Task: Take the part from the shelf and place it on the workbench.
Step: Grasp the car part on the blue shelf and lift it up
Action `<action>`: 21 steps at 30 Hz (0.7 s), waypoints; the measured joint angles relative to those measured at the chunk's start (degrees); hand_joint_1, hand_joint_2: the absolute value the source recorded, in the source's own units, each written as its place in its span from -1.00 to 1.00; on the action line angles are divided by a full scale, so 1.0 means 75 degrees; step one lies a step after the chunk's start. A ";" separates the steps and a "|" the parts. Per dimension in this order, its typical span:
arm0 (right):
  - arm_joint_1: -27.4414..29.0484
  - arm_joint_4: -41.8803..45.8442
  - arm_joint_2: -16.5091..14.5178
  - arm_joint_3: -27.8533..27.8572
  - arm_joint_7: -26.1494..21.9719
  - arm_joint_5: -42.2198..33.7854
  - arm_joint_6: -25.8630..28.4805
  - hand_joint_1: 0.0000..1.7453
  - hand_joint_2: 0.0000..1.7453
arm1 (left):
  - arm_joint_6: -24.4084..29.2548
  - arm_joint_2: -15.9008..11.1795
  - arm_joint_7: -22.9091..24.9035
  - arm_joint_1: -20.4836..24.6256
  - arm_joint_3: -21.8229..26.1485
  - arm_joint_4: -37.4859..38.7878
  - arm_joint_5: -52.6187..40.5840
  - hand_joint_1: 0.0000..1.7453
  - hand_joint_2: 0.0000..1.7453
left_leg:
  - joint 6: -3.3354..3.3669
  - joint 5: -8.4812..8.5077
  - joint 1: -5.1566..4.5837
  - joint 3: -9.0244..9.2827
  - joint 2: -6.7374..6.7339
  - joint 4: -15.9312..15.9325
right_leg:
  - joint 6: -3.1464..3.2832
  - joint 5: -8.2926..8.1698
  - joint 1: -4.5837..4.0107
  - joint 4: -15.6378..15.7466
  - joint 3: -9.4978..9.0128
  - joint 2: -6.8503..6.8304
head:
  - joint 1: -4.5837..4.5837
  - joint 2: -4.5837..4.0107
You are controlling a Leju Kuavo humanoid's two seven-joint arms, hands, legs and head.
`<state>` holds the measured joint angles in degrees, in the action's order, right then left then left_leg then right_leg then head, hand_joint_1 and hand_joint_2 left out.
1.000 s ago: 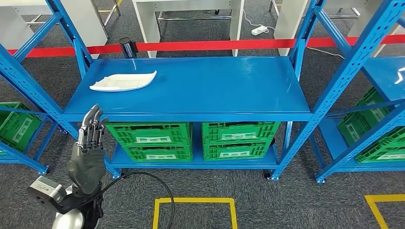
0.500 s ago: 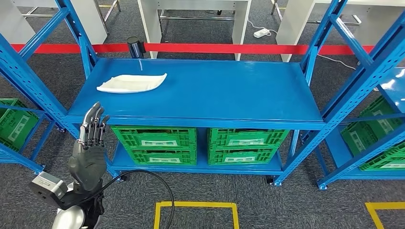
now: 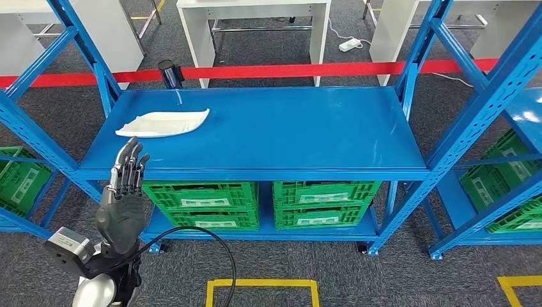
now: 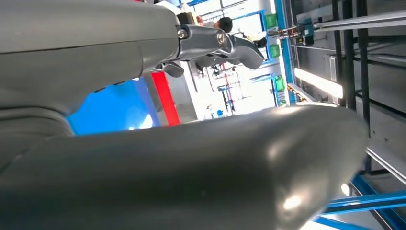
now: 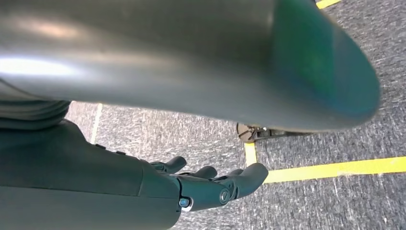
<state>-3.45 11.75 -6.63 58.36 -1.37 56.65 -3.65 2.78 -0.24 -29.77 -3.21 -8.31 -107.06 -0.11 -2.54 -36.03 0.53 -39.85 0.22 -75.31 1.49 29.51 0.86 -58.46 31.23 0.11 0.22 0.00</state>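
Observation:
The part is a flat white piece [image 3: 162, 123] lying on the blue shelf top [image 3: 287, 131] near its left end. My left hand [image 3: 121, 195] is raised in front of the shelf's left front corner, below and short of the part, its fingers straight and holding nothing. Up close in the left wrist view, the left hand's thumb [image 4: 191, 167] and fingers [image 4: 220, 45] are apart with nothing between them. My right hand [image 5: 210, 184] hangs over the grey carpet, fingers loosely extended and empty.
Green crates [image 3: 204, 195] fill the shelf's lower level. Blue uprights [image 3: 38, 137] flank the shelf, with more racks and crates at both sides. A red barrier tape [image 3: 332, 69] with a black post [image 3: 168, 73] runs behind. Yellow floor lines [image 3: 259, 284] mark the carpet.
The camera has shifted, so the whole scene slid in the picture. My left hand has risen slightly toward the shelf's front edge, still empty.

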 joint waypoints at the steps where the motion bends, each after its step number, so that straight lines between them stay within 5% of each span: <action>1: 0.0010 -0.0001 -0.0001 0.0009 0.0001 0.0000 0.0000 -1.00 -1.00 | 0.0000 0.0000 0.0001 0.0002 0.0000 0.0017 0.0001 -1.00 -1.00 | 0.0003 0.0220 0.0004 -0.0008 -0.0001 0.0120 | -0.0012 0.0051 0.0003 0.0000 -0.0073 0.0008 | -0.0004 0.0000; 4: 0.0019 -0.0002 -0.0012 0.0038 0.0001 -0.0001 0.0000 -1.00 -1.00 | -0.0004 0.0000 0.0002 0.0024 -0.0002 0.0050 0.0001 -1.00 -1.00 | 0.0073 0.1109 -0.0004 0.0570 -0.0014 0.1593 | -0.0104 0.0234 0.0001 -0.0003 -0.0292 0.0030 | -0.0020 0.0000; 6: 0.0005 -0.0002 -0.0016 0.0047 -0.0001 -0.0002 0.0000 -1.00 -1.00 | -0.0012 0.0000 0.0007 0.0039 -0.0003 0.0066 0.0001 -1.00 -1.00 | 0.0178 0.1211 -0.0032 0.0787 -0.0012 0.2108 | -0.0206 0.0312 -0.0020 0.0004 -0.0362 0.0034 | -0.0017 0.0000; 9: -0.0006 -0.0002 -0.0017 0.0052 -0.0001 -0.0002 -0.0001 -1.00 -1.00 | -0.0018 -0.0002 0.0002 0.0045 0.0001 0.0084 0.0004 -1.00 -1.00 | 0.0349 0.1125 -0.0029 0.0871 0.0020 0.2175 | -0.0331 0.0329 -0.0023 -0.0091 -0.0420 0.0025 | 0.0003 0.0000; 11: -0.0020 -0.0002 -0.0021 0.0052 -0.0005 -0.0002 -0.0001 -1.00 -1.00 | -0.0020 -0.0001 -0.0003 0.0056 0.0005 0.0092 0.0004 -1.00 -1.00 | 0.0442 0.1079 -0.0009 0.0997 0.0024 0.2218 | -0.0389 0.0538 -0.0010 -0.0586 -0.0163 0.0019 | 0.0033 0.0000; 14: -0.0023 -0.0002 -0.0028 0.0053 -0.0004 -0.0002 -0.0030 -1.00 -1.00 | -0.0020 0.0000 -0.0005 0.0059 0.0006 0.0114 0.0004 -1.00 -1.00 | 0.0504 0.0977 -0.0022 0.1092 0.0014 0.2229 | -0.0442 0.1021 -0.0007 -0.1951 0.0775 0.0017 | 0.0069 0.0000; 16: 0.0002 -0.0002 -0.0031 0.0055 -0.0001 -0.0002 -0.0038 -1.00 -1.00 | -0.0020 0.0000 -0.0005 0.0057 0.0006 0.0131 0.0004 -1.00 -1.00 | 0.0501 0.0888 -0.0030 0.1197 0.0026 0.2226 | -0.0423 0.0819 -0.0009 -0.2110 0.1109 0.0017 | 0.0079 0.0000; 19: 0.0015 -0.0002 -0.0031 0.0056 -0.0002 -0.0002 -0.0020 -1.00 -1.00 | -0.0020 0.0000 -0.0004 0.0059 0.0006 0.0141 0.0004 -1.00 -1.00 | 0.0446 0.0722 -0.0035 0.1418 0.0033 0.2227 | -0.0328 -0.0134 -0.0038 -0.0772 0.0749 0.0009 | 0.0090 0.0000; 21: 0.0003 -0.0002 -0.0032 0.0058 -0.0003 -0.0001 -0.0023 -1.00 -1.00 | -0.0020 0.0000 -0.0001 0.0059 0.0007 0.0154 0.0005 -1.00 -1.00 | 0.0355 0.0623 -0.0044 0.1482 0.0032 0.2246 | -0.0239 -0.0073 -0.0088 -0.0276 0.0562 0.0001 | 0.0095 0.0000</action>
<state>-3.43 11.74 -6.87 58.79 -1.39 56.65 -3.82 2.62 -0.24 -29.78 -2.76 -8.26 -105.91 -0.08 0.12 -31.36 0.20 -28.73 0.46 -58.47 -0.31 28.96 0.21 -60.52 35.45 0.12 0.94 0.00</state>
